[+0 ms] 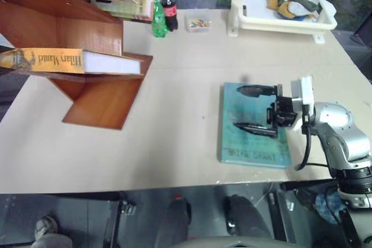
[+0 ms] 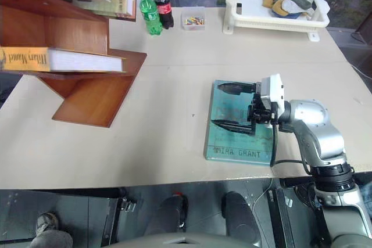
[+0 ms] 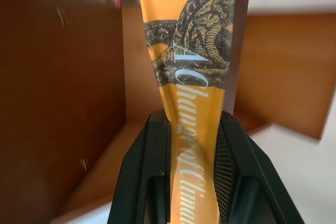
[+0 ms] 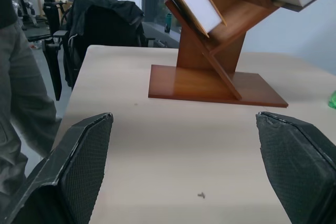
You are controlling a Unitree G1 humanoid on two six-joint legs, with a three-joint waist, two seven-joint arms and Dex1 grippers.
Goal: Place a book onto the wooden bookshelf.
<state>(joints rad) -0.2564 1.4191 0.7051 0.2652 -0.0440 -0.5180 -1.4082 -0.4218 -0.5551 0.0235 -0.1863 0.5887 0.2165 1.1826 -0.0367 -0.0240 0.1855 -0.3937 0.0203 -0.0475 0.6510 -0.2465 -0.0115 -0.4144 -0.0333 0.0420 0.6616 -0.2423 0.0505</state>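
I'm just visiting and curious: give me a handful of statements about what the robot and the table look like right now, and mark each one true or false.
1. The left gripper is shut on the book. True.
2. The right gripper holds the teal-blue book. False: it is open above that book, which lies flat on the table.
3. The book is at the wooden bookshelf. True.
4. The white basket sits beside the teal-blue book. False: it stands at the table's far edge.
5. Two bottles stand near the bookshelf. True.
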